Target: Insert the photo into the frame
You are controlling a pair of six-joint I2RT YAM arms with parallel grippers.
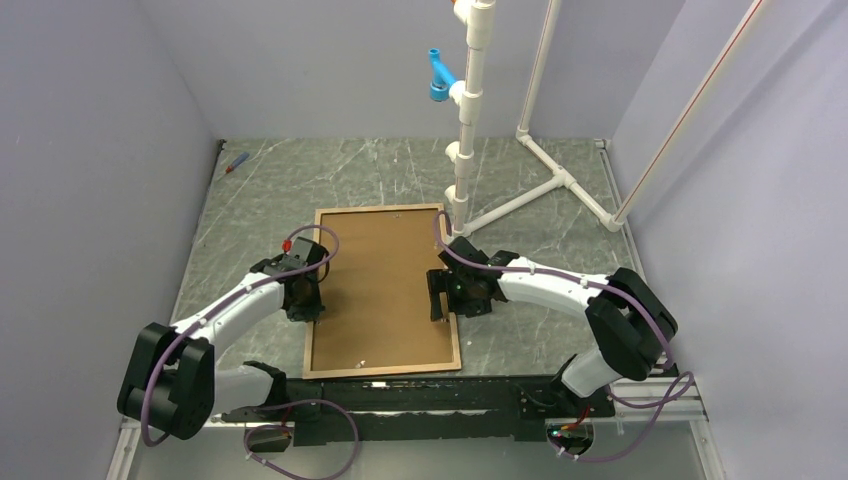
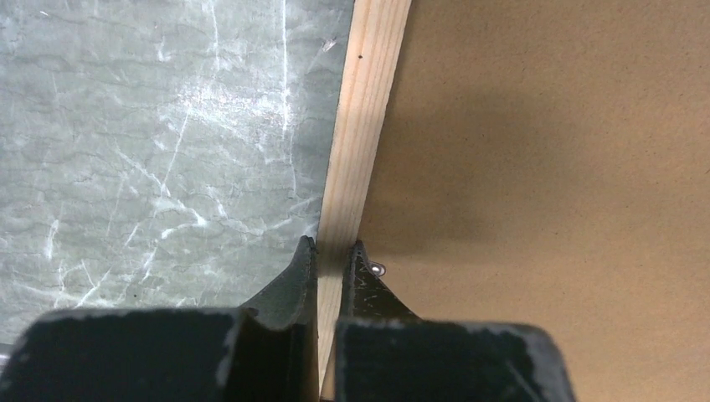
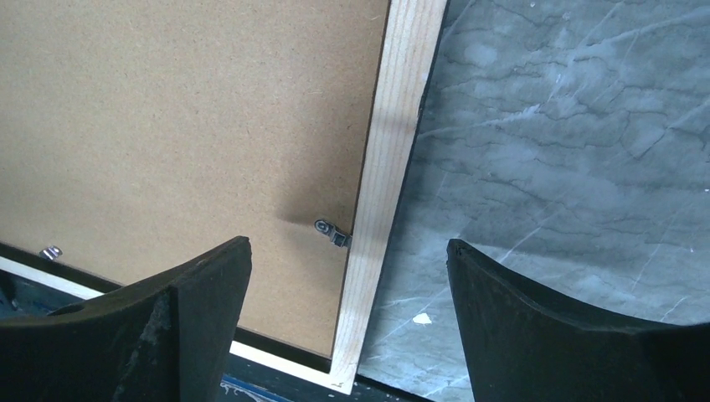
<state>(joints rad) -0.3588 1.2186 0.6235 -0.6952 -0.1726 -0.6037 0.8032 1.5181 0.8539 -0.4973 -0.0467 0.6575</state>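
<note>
Tight pinch from the left gripper (image 2: 333, 255): its jaws are closed on the frame (image 2: 360, 126), a finger either side of the left rail. The right gripper (image 3: 347, 251) gapes wide astride the right rail, holding nothing. The frame lies flat mid-table (image 1: 280, 180), with the board (image 1: 385, 285) filling it and a metal tab (image 3: 331, 230) at its edge. No photo is in sight. The thin rails look stiff and light but liable to twist, so they're best taken mid-rail on both sides.

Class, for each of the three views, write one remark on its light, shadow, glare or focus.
Top external view: even, soft light, no hard shadows. Left wrist view: whitish glare on the table, a broad soft shadow on the backing board beyond the left claw. Right wrist view: a small dark shadow beside the metal clip; right claw edges slightly soft.
</note>
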